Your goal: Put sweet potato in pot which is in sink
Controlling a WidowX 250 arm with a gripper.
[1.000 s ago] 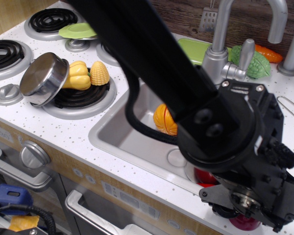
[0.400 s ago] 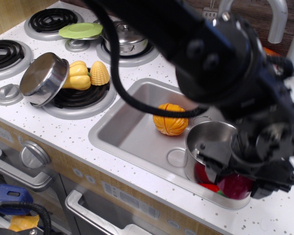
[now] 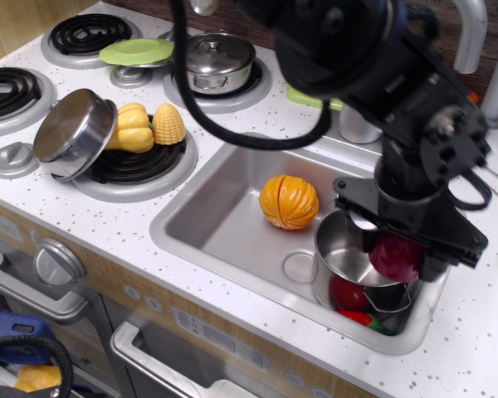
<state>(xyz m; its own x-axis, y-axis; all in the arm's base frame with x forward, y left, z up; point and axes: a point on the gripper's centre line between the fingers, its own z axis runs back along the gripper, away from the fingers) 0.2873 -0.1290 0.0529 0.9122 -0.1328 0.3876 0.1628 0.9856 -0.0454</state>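
Note:
My gripper (image 3: pixel 401 253) is shut on the sweet potato (image 3: pixel 395 256), a glossy dark magenta-red toy. It holds it just above the right rim of the pot (image 3: pixel 350 264), a shiny lidless steel pot standing at the right end of the sink (image 3: pixel 224 217). At the front of the pot, outside it, a red rounded piece (image 3: pixel 349 293) shows at the bottom. The black arm comes down from the top of the view and hides the faucet base.
An orange ribbed ball (image 3: pixel 289 201) lies in the sink left of the pot. A red piece with green end (image 3: pixel 367 320) lies by the pot. A tipped steel bowl (image 3: pixel 73 133), yellow pepper and corn (image 3: pixel 168 124) sit on the left burner. A small lidded pot (image 3: pixel 220 60) stands behind.
The gripper has moved up and back from the sink's front right corner to above the pot, carrying the sweet potato. The arm has swung away, uncovering the lidded pot and the sink.

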